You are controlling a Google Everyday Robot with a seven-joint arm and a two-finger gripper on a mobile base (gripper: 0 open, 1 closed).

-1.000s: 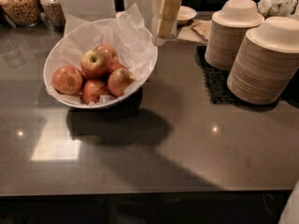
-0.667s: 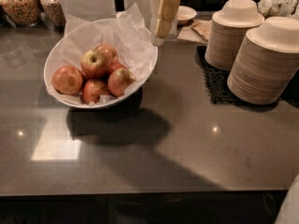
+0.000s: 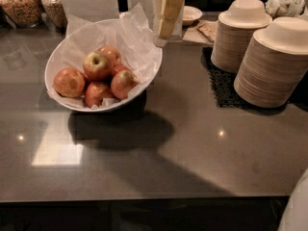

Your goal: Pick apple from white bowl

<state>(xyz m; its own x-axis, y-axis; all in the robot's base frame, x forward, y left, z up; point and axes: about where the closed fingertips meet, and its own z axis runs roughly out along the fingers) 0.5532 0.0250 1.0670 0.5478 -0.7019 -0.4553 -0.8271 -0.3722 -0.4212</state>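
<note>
The white bowl point(image 3: 150, 79) stands on the dark counter at the left, lined with crinkled white paper. Several apples lie in it. The apple point(image 3: 96, 64), red-orange with a pale yellow-green patch around its stem dimple, sits on top in the middle of the pile. Redder apples lie to its left point(image 3: 69, 82), below it point(image 3: 97, 93) and to its right point(image 3: 123, 83). My gripper is in view at the top. A white part of the robot point(image 3: 297, 207) shows at the bottom right corner.
Two tall stacks of beige disposable bowls point(image 3: 275, 64) stand at the right on a black mat point(image 3: 222, 86). A small cream dish point(image 3: 191, 14) stands behind the bowl. Jars point(image 3: 20, 5) stand at the back left.
The white robot part at the bottom right has come slightly further into view. The bowl and the apples have not moved.
</note>
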